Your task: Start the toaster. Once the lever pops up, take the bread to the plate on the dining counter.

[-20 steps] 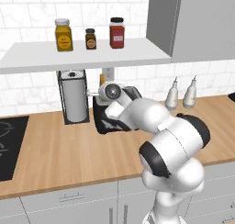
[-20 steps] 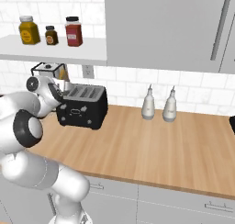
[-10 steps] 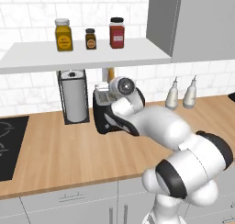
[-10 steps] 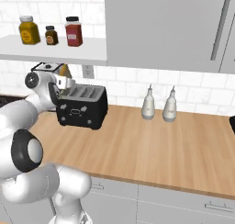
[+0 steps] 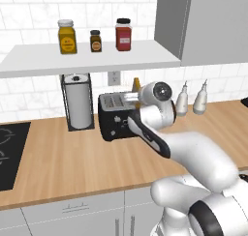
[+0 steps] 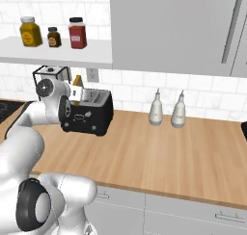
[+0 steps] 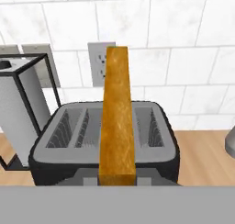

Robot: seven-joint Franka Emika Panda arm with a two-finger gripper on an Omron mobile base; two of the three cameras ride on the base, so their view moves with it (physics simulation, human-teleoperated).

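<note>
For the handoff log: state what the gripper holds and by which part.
The gripper holds the bread by its near edge, above the toaster; the fingertips themselves are hidden.

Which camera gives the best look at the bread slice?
The hand view: the bread stands edge-on, front and centre above the toaster. In the left base view just a tan corner peeks behind the arm; in the right base view a small sliver shows.
</note>
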